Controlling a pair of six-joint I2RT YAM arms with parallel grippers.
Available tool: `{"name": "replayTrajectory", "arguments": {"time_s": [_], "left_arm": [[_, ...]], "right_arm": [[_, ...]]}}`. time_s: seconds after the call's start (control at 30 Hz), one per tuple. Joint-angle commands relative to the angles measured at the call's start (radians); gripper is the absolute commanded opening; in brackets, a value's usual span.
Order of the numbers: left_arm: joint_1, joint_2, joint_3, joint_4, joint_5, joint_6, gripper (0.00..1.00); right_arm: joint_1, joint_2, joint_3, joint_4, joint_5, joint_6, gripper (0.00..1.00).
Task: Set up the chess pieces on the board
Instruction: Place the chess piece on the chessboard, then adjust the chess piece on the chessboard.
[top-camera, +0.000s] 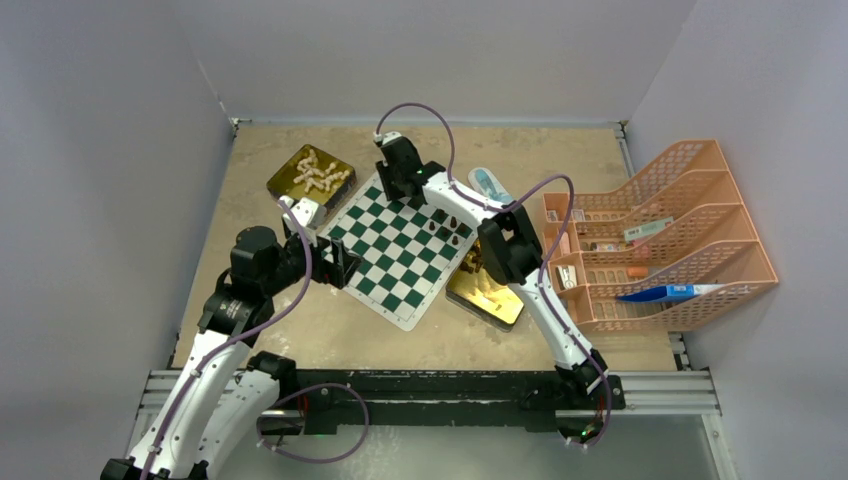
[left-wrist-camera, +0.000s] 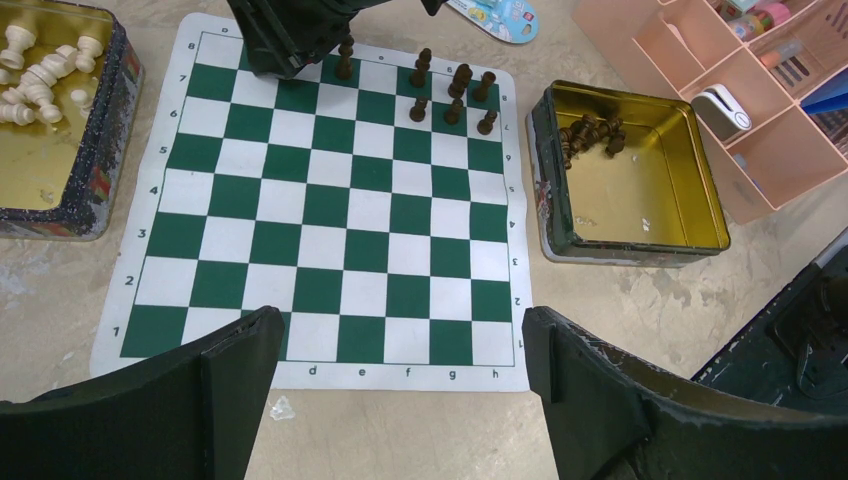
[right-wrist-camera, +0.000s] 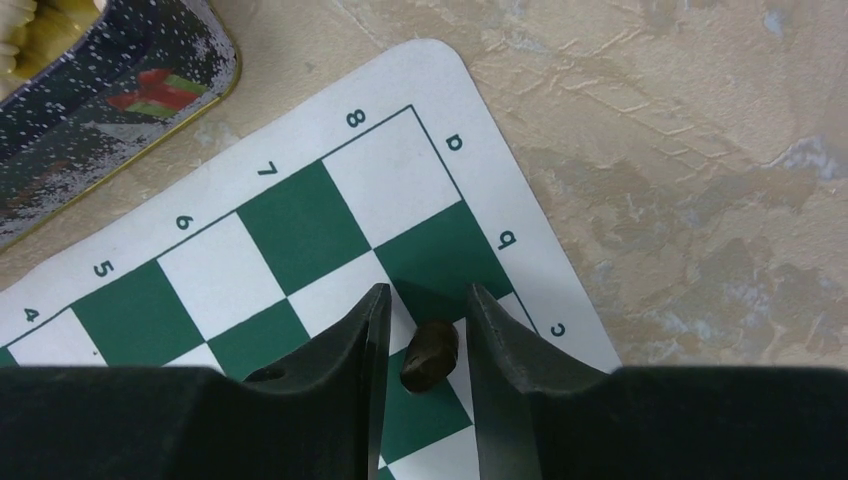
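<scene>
Where the right gripper (right-wrist-camera: 428, 305) brackets a dark piece (right-wrist-camera: 430, 355) — board (right-wrist-camera: 300, 220) edge near.

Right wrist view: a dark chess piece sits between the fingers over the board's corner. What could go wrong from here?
The dark piece looks tilted between the fingers of the right gripper, so it may topple once released. A finger could catch it while lifting away and drag it off its square on the chessboard.

Thin green-and-white checked chessboard mat (left-wrist-camera: 330, 205) smooth and matt, dark brown chess pieces (left-wrist-camera: 460, 85) faintly glossy like varnished wood, cream-white chess pieces (left-wrist-camera: 40, 70) smooth, rectangular gold tin (left-wrist-camera: 650, 200) shiny metal inside, beige counter (right-wrist-camera: 700, 200) rough and mottled, peach lattice organiser (top-camera: 690, 190) matt plastic.
</scene>
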Motion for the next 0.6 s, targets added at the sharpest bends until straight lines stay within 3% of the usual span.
{"name": "replayTrajectory", "arguments": {"time_s": [0.0,0.4,0.57], "left_arm": [[-0.004,-0.009,0.015,0.026,0.014,0.005,0.9],[-0.004,-0.014,0.015,0.028,0.016,0.007,0.9],[-0.003,0.002,0.016,0.029,0.032,0.007,0.9]], "right_arm": [[0.003,-0.037,0.005,0.051,0.003,-0.03,0.37],[0.01,-0.176,-0.103,0.081,0.025,-0.044,0.44],[0.016,-0.148,-0.092,0.075,0.032,-0.06,0.4]]}}
